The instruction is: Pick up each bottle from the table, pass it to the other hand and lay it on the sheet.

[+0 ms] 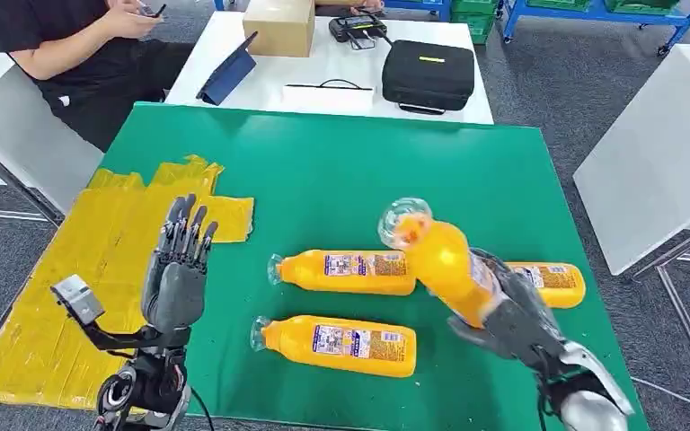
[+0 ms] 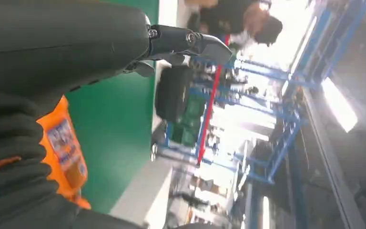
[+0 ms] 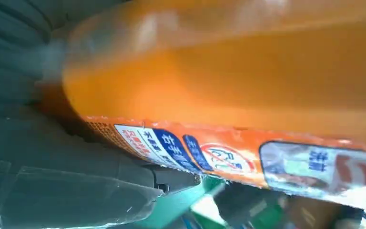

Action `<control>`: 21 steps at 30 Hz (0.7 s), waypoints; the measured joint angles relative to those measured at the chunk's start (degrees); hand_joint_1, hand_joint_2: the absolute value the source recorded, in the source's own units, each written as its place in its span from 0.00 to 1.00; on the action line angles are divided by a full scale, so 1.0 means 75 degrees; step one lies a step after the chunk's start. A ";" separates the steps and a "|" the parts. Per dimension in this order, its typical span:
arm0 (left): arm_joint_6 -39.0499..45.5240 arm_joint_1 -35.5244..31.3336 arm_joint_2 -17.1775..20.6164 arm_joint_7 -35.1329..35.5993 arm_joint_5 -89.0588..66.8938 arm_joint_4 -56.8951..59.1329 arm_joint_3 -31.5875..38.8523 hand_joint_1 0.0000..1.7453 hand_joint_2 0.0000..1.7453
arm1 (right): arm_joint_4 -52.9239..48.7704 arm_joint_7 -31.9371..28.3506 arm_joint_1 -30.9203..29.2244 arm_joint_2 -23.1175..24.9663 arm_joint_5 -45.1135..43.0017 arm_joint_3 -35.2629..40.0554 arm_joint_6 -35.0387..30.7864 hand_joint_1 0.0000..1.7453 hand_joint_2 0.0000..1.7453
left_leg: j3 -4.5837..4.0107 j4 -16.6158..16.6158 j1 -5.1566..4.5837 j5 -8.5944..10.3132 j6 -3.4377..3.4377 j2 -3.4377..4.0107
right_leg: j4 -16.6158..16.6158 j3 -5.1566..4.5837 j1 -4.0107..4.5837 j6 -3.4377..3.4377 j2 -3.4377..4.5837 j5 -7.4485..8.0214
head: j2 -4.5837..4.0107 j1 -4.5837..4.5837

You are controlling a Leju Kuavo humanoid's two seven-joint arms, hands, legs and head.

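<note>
Bottles of orange drink are what we are moving, across a green table (image 1: 323, 171) whose near left corner carries the crumpled yellow plastic sheet (image 1: 72, 269) meant to receive them. Three clear plastic bottles filled with orange liquid lie on their sides on the bare green: one in the middle (image 1: 346, 272), one nearer us (image 1: 337, 345), and one partly hidden to the right (image 1: 557, 283). A fourth orange bottle (image 1: 440, 260) is lifted off the table, tilted with its clear cap end up and away from us, and our right hand (image 1: 512, 323) is clamped around its lower body; the right wrist view confirms the label pressed close against the grey palm. Our left hand (image 1: 177, 269) stands upright over the edge of the sheet, fingers apart and holding nothing, well apart from the raised bottle. We judge the hand-over is next, and that is where things could fail. The bottle is smooth, round and heavy with liquid, so if the right hand lets go before the left has closed firmly, it may slip, drop onto the bottles below and send them rolling. Swinging it across low could also knock the middle bottle.
</note>
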 measured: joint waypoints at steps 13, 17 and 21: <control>-0.0123 -0.0638 -0.0049 0.0332 0.0565 0.0534 -0.0566 0.00 1.00 | 0.1607 0.0933 -0.1719 0.1472 0.0609 0.1359 0.0029 1.00 1.00 | -0.0051 0.0003 -0.0001 0.0016 -0.0004 -0.0014 | 0.0035 -0.0060 -0.0005 0.0004 -0.0005 0.0004 | 0.0000 -0.0003; -0.0044 -0.0704 -0.0067 0.0411 0.0636 0.0612 -0.0630 0.00 1.00 | 0.1707 0.0942 -0.1860 0.1671 0.0773 0.1575 0.0067 1.00 1.00 | -0.0055 0.0003 -0.0001 0.0016 -0.0004 -0.0016 | 0.0035 -0.0065 -0.0005 0.0003 -0.0008 0.0004 | 0.0000 0.0000; 0.0111 -0.0734 -0.0085 0.0493 0.0700 0.0642 -0.0636 0.00 1.00 | 0.1753 0.0954 -0.1964 0.1849 0.0857 0.1855 0.0090 1.00 1.00 | -0.0065 0.0003 -0.0001 0.0016 -0.0004 -0.0016 | 0.0036 -0.0074 -0.0005 0.0003 -0.0008 0.0004 | 0.0000 0.0000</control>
